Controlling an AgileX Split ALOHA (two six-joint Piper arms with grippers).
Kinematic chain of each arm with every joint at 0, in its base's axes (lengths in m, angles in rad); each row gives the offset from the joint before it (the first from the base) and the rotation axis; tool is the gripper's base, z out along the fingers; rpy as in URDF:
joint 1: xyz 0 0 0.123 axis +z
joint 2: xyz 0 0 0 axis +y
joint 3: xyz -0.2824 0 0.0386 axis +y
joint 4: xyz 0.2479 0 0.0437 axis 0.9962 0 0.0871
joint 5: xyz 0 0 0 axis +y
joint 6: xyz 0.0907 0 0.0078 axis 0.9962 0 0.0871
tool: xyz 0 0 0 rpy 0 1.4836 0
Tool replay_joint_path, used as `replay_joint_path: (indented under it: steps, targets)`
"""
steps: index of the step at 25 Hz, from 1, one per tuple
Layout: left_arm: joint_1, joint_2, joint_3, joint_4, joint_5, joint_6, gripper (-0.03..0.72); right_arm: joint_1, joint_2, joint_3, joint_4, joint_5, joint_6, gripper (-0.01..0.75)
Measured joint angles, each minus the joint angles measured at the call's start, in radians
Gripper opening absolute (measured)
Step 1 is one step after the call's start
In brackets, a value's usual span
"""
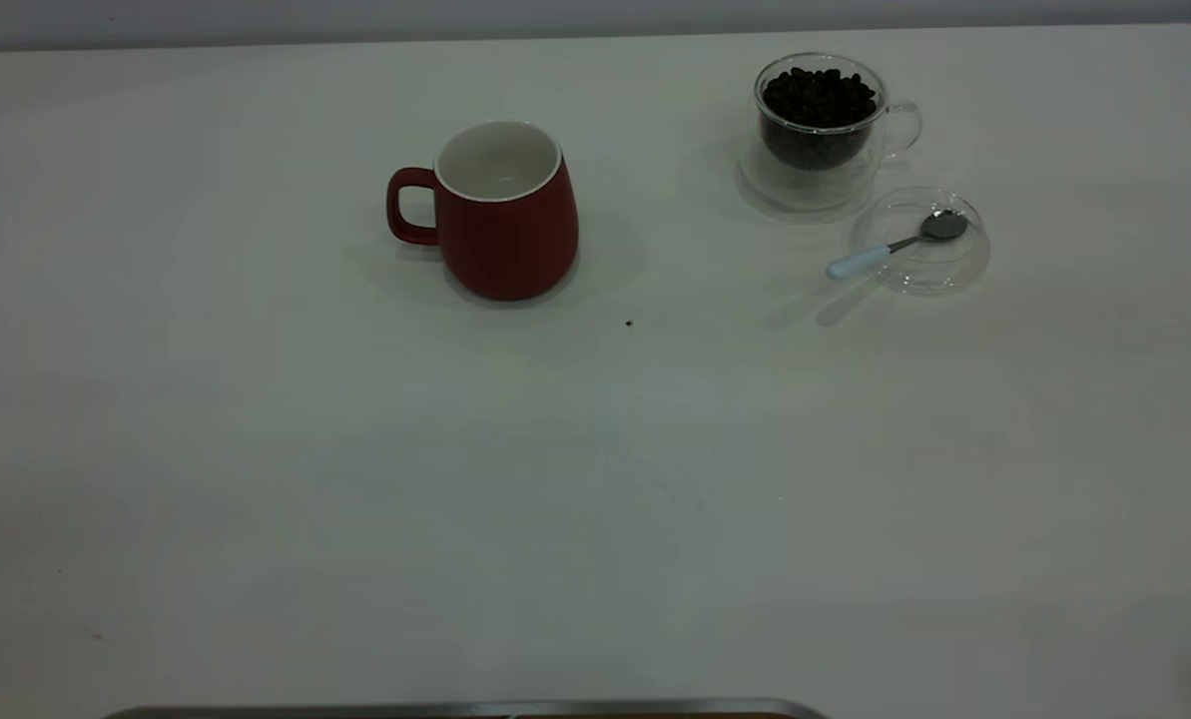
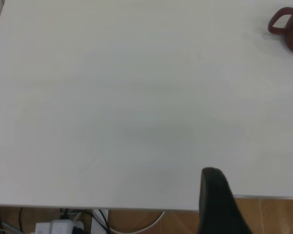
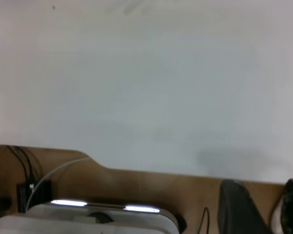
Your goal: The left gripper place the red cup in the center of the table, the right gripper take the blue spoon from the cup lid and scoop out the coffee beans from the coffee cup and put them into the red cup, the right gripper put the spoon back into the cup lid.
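Note:
The red cup [image 1: 505, 210] stands upright on the white table [image 1: 355, 479], left of the middle toward the back, handle to the left, white inside bare. At the back right the clear coffee cup [image 1: 820, 130] holds a heap of coffee beans [image 1: 820, 95]. In front of it the cup lid [image 1: 959, 265] carries the blue spoon [image 1: 894, 245], handle sticking out to the left. Neither arm shows in the exterior view. My left gripper [image 2: 256, 204] hangs open at the table's edge, far from the red cup [image 2: 288, 29]. My right gripper [image 3: 266, 209] is open over the table's edge, holding nothing.
A small dark speck [image 1: 628, 323] lies on the table in front of the red cup. Below the table edge are a power strip with cables [image 2: 58, 226] and a grey device [image 3: 88, 217] on a wooden floor. A metal rim [image 1: 475, 709] shows at the near edge.

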Motion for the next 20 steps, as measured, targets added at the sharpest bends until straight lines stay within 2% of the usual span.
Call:
replay_joint_path:
  steps: [3, 6, 20]
  targets:
    - [0.000, 0.000, 0.000, 0.000, 0.000, 0.000, 0.467, 0.000, -0.186, 0.141, -0.029, -0.008, 0.036, 0.263]
    - [0.000, 0.000, 0.000, 0.000, 0.000, 0.000, 0.467, 0.000, -0.316, 0.218, -0.072, -0.021, 0.050, 0.263]
    - [0.000, 0.000, 0.000, 0.000, 0.000, -0.001, 0.467, 0.000, -0.629, 0.222, -0.079, -0.032, 0.050, 0.263]
